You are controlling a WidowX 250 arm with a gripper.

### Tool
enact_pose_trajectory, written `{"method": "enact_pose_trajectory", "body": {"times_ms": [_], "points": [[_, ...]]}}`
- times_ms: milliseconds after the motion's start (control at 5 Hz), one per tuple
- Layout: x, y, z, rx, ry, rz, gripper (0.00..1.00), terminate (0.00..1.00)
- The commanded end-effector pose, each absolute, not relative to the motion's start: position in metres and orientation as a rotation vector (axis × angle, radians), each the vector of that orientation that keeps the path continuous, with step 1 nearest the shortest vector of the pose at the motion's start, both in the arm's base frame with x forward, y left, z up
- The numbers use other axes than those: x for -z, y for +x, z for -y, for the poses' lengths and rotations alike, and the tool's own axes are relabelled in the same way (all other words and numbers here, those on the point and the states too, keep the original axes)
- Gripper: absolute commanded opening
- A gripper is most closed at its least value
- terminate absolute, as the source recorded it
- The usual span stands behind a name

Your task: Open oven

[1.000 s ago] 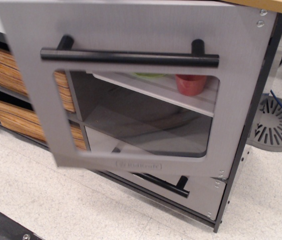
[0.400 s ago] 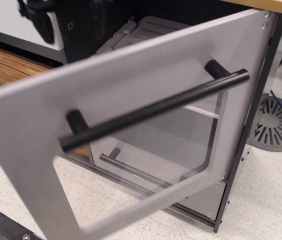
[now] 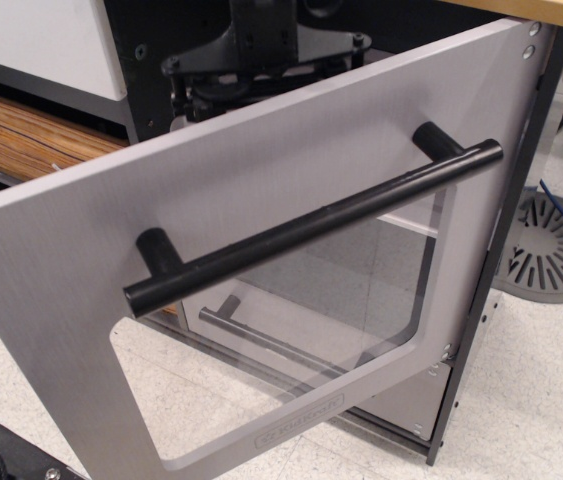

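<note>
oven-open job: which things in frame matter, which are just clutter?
Belongs to the job:
- oven door, swung well open
- its black bar handle
- gripper, above the door's top edge; jaw state unclear

Just lying about:
- wood-grain drawer
- lower grey drawer
- round floor grate

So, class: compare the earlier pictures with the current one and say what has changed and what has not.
The oven door has swung much further open toward the camera, its black bar handle now slanting. The pincer has come into view above the door's top edge, not holding the handle. The lower grey drawer and the floor drain stayed put.
</note>
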State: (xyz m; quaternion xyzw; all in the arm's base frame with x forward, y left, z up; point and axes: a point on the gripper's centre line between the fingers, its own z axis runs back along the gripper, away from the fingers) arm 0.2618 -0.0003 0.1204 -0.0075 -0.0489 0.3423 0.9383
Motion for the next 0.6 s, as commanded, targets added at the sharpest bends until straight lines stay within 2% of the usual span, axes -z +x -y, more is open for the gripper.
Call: {"method": "enact_pose_trajectory", "body": {"times_ms": [0,200,400], "points": [[-0.1313,0.2633,0.0062,-0.678,-0.023,0.115,1.00,0.00],[-0.1313,0.2633,0.0062,-0.678,-0.023,0.115,1.00,0.00],[-0.1313,0.2633,0.0062,-0.678,-0.023,0.115,1.00,1.00]]}}
